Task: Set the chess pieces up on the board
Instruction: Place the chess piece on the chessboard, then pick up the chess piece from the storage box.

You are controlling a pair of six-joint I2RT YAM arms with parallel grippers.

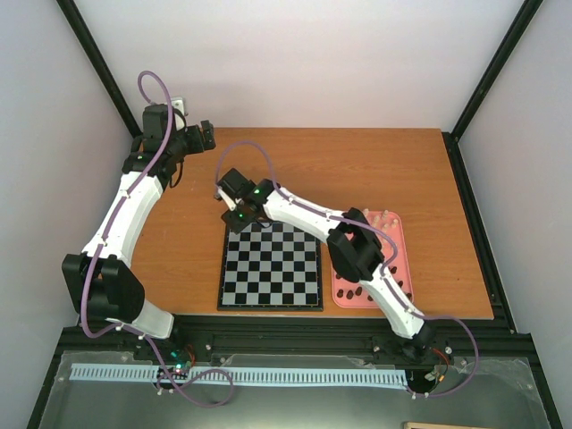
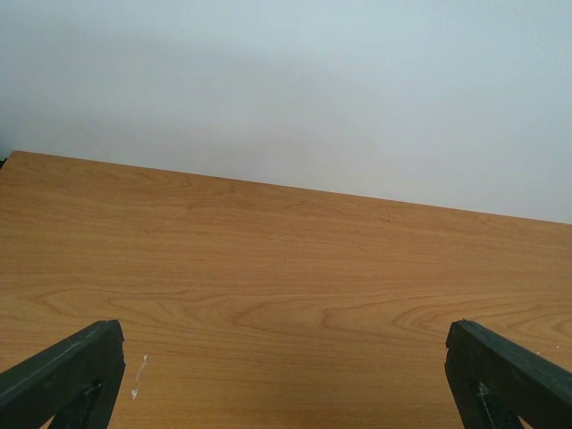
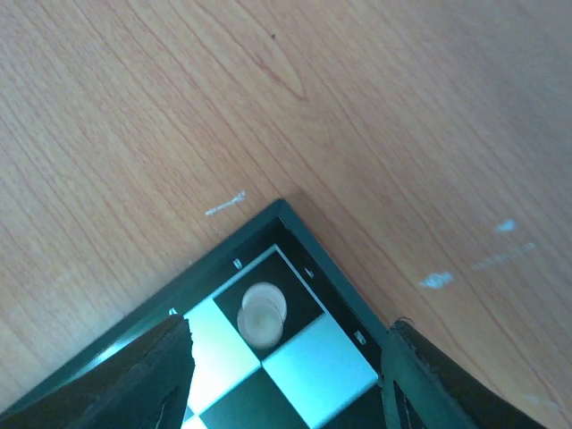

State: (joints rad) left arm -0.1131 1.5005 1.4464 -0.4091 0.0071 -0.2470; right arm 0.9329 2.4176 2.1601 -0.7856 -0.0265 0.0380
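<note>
The board lies on the wooden table in front of the arms. In the right wrist view, one pale cream chess piece stands on the black corner square of the board. My right gripper hovers open over that corner, jaws on either side and apart from the piece; from above it is at the board's far left corner, hiding the piece. My left gripper is open and empty over bare table at the far left, as its own view shows.
A pink tray lies right of the board, with dark brown pieces at its near end and cream pieces at its far end. The right arm spans the board's far right corner. White walls and black frame posts enclose the table.
</note>
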